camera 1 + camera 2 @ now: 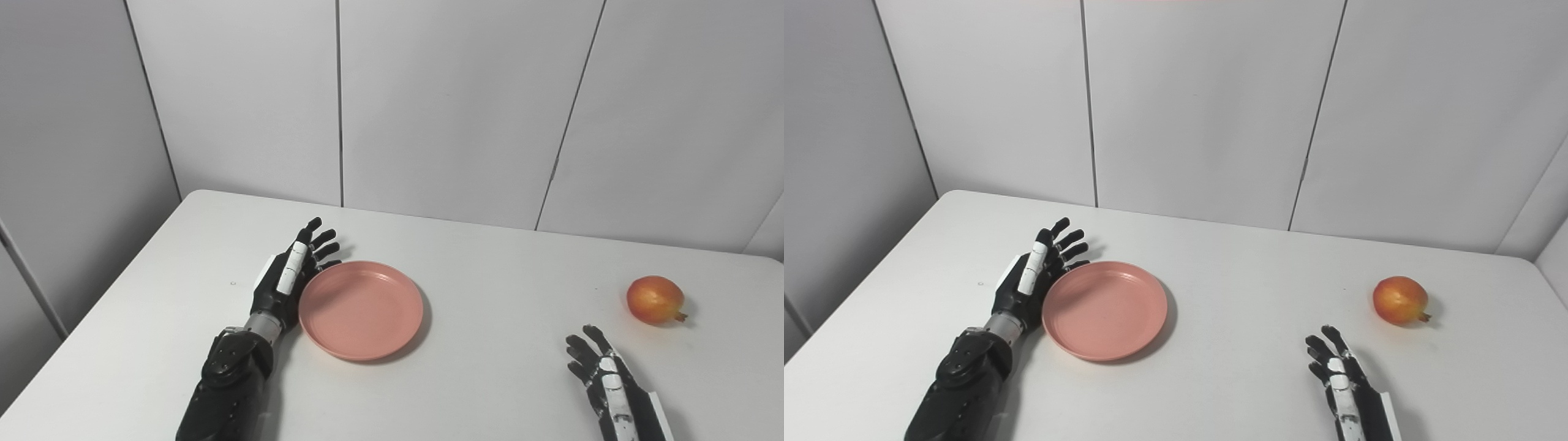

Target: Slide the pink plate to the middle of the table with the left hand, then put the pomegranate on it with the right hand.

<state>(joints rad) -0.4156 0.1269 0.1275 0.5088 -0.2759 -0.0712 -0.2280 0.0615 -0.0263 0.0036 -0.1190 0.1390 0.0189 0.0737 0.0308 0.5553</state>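
Observation:
The pink plate (pixel 361 308) lies empty on the white table (pixel 490 269), left of the middle. My left hand (pixel 292 275) is open, edge-on beside the plate's left rim, fingers stretched toward the back and touching or nearly touching the rim. The pomegranate (pixel 654 299), red and orange, sits on the table at the right. My right hand (pixel 603 380) is open and empty near the front edge, short of the pomegranate and a little to its left. The same things show in the right eye view: the plate (pixel 1104 309), the left hand (pixel 1034 275), the pomegranate (pixel 1400 299) and the right hand (pixel 1341 376).
Grey wall panels (pixel 459 110) stand close behind the table's far edge. The table's left edge (pixel 92 306) runs diagonally toward the front. Bare tabletop lies between the plate and the pomegranate.

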